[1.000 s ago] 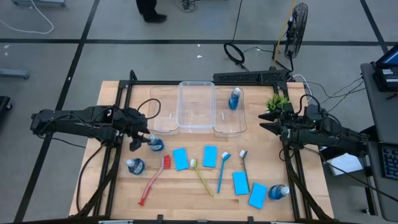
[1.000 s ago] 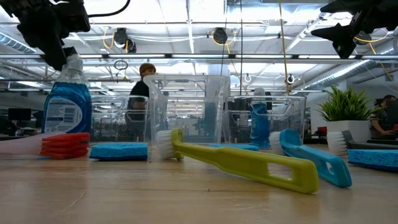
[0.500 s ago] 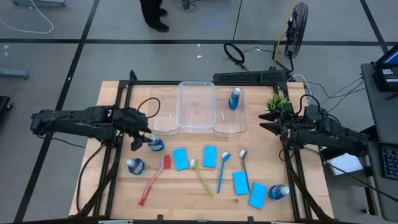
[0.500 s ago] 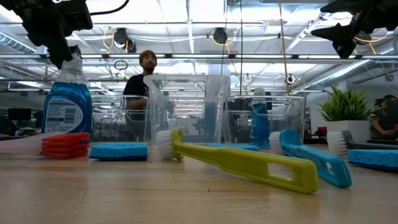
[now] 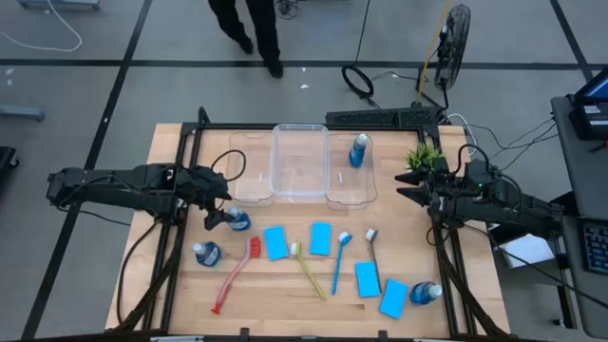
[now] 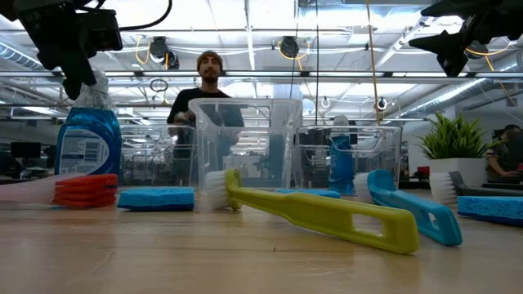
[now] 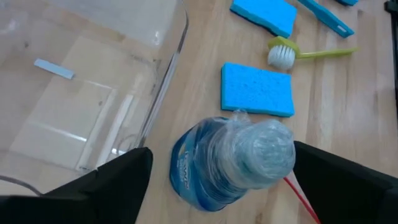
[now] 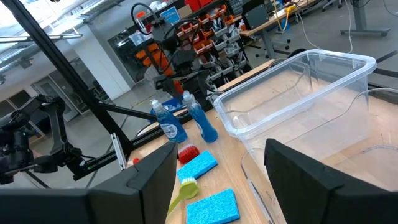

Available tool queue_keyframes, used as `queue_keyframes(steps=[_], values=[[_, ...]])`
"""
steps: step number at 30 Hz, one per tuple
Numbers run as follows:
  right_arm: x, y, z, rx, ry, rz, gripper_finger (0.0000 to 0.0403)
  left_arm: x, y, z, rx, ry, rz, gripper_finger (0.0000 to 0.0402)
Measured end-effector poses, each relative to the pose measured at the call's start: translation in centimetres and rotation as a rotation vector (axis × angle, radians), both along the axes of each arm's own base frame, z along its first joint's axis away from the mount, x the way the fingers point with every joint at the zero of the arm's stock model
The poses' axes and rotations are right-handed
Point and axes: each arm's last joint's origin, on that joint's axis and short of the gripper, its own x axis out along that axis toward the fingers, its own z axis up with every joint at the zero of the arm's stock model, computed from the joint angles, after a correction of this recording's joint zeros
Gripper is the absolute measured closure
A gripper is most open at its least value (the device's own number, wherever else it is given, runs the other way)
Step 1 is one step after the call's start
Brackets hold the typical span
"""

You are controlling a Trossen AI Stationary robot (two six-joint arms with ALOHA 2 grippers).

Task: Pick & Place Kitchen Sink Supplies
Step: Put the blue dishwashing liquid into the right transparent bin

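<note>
A blue bottle [image 5: 237, 220] stands upright on its base on the table's left part. My left gripper [image 7: 224, 180] is open over it from the left, one finger on each side of the clear cap [image 7: 261, 149], gripping nothing. A second bottle [image 5: 206, 253] stands nearer. Another bottle [image 5: 358, 150] stands in the far right bin, and one more [image 5: 426, 293] stands at the near right. Several light-blue sponges [image 5: 275, 242] and the red [image 5: 234, 275], yellow-green [image 5: 309, 271], blue [image 5: 339, 261] and grey [image 5: 372, 249] brushes lie flat. My right gripper [image 8: 217, 186] waits open at the right.
Clear plastic bins [image 5: 300, 163] stand in a row at the table's far middle, the left one [image 7: 74, 93] just beyond the bottle under my left gripper. A potted plant [image 5: 423, 157] stands at the far right. A person [image 6: 208, 90] walks behind the table.
My left gripper has opened wider around the standing bottle's cap and rolled slightly, staying over the bottle. The bottle has stayed upright where it was. A person has walked along behind the table's far edge.
</note>
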Motion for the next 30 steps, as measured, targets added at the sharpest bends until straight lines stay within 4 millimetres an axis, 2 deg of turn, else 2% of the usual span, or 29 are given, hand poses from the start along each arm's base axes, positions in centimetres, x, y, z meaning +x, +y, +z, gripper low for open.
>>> queue_keyframes(steps=[13, 30], values=[[0.00, 0.00, 0.00, -0.003, 0.000, 0.000, 0.0174, 0.01, -0.02, 0.01, -0.053, 0.004, 0.049, 0.0007], [0.00, 0.00, 0.00, -0.019, 0.001, 0.001, 0.0174, 0.33, 0.07, 0.30, -0.028, -0.041, 0.061, 0.0007]])
